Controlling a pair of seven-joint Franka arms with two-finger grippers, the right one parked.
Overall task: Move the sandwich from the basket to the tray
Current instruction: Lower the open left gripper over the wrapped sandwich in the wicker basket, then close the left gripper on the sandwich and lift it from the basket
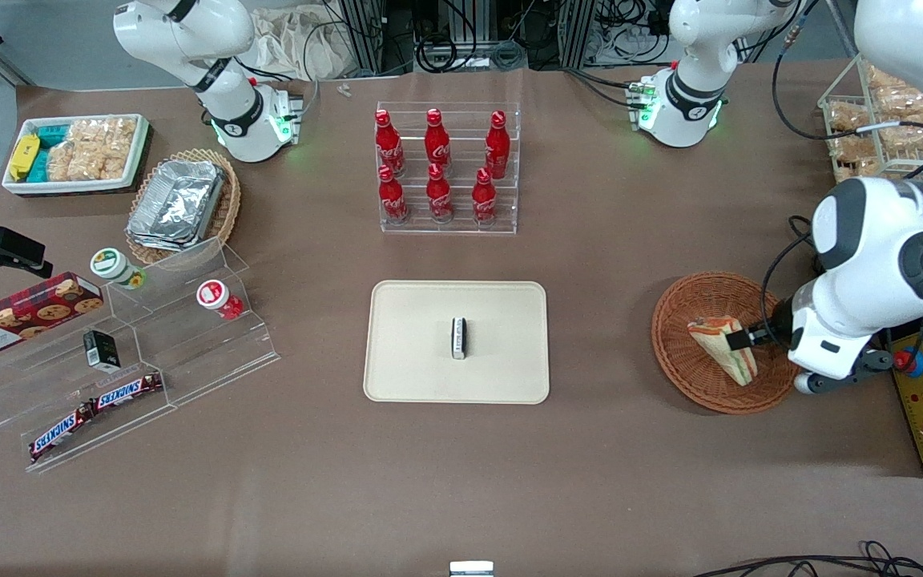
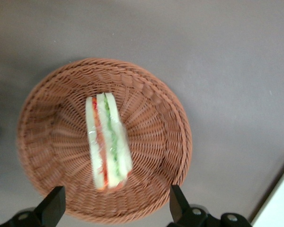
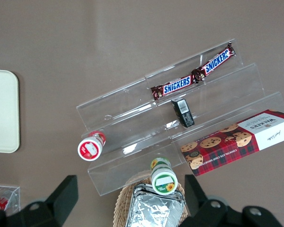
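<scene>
Sandwich first: from the front, the small triangular wedge sandwich in clear wrap (image 1: pixel 724 349) lies inside the round reddish-brown wicker basket (image 1: pixel 690 304), which sits toward the working arm's end of the table from the flat beige rectangular tray (image 1: pixel 413 353). A small black-and-white block (image 1: pixel 458 337) rests on that tray, and a clear acrylic rack of red cola bottles (image 1: pixel 447 168) stands farther from the front camera than the tray. The left arm's black two-finger gripper (image 1: pixel 740 337) hangs over the basket, well above the sandwich.

From the left wrist, the sandwich (image 2: pixel 107 141) lies on edge on the basket's woven floor (image 2: pixel 47 137), its pale bread and its green and orange-red filling showing. The gripper (image 2: pixel 114 204) is spread wide, its black fingers (image 2: pixel 51 206) apart and touching neither sandwich nor basket.

From the right wrist, one end of the tray (image 3: pixel 4 111) shows.
</scene>
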